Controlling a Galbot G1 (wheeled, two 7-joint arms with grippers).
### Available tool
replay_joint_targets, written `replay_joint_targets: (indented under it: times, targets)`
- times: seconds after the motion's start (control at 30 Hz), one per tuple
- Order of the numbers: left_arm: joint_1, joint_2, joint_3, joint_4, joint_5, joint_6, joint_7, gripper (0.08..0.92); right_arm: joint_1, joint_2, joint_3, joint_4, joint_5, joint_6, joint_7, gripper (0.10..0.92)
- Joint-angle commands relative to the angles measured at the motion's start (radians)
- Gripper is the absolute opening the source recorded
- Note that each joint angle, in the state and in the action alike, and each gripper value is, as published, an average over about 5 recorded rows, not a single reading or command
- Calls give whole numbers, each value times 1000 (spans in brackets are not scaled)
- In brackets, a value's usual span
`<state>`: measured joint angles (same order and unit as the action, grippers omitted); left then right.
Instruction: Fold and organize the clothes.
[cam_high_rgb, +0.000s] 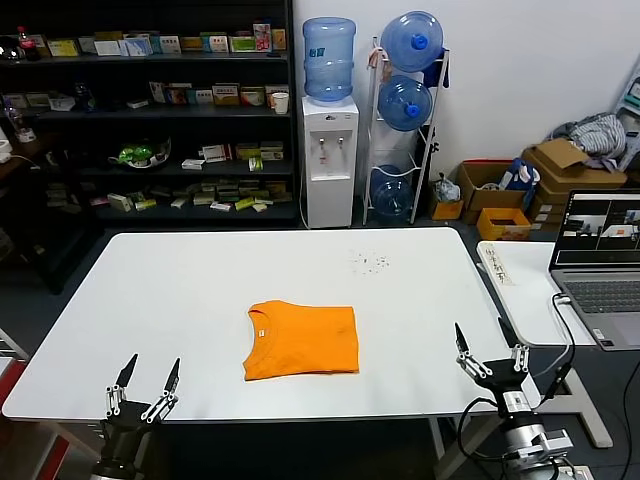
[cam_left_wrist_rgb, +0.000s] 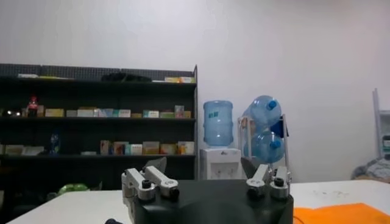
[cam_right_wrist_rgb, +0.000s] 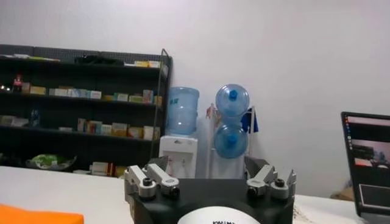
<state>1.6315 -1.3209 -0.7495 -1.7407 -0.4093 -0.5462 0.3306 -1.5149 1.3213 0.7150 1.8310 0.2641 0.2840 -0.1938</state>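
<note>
**Folded orange T-shirt on the table, both grippers spread at the near edge**

Head view: the orange T-shirt (cam_high_rgb: 301, 340) lies folded into a compact rectangle near the middle of the white table (cam_high_rgb: 200, 290), collar toward the robot's left, plain side up. The left gripper (cam_high_rgb: 146, 383) hangs at the near left edge with its 2 fingers spread, holding nothing. The right gripper (cam_high_rgb: 491, 352) sits at the near right edge, also spread and empty. Both are well apart from the shirt. A laptop (cam_high_rgb: 603, 265) rests on a side table to the right.

Left wrist view: the left gripper (cam_left_wrist_rgb: 207, 170) has its fingers apart; a strip of the T-shirt (cam_left_wrist_rgb: 341, 213) shows beside it.

Right wrist view: the right gripper (cam_right_wrist_rgb: 209, 170) is spread too, with an edge of the T-shirt (cam_right_wrist_rgb: 36, 215) visible.
</note>
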Motion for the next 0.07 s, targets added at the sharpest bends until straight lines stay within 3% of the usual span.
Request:
replay_joint_targets:
  times: [0.03, 0.07]
  targets:
    - [5, -3, -4, -5, 3, -11, 9, 823, 0, 7, -1, -11, 2, 10, -11, 823]
    - [5, -4, -5, -6, 4, -11, 9, 823, 0, 7, -2, -12, 2, 10, -11, 823]
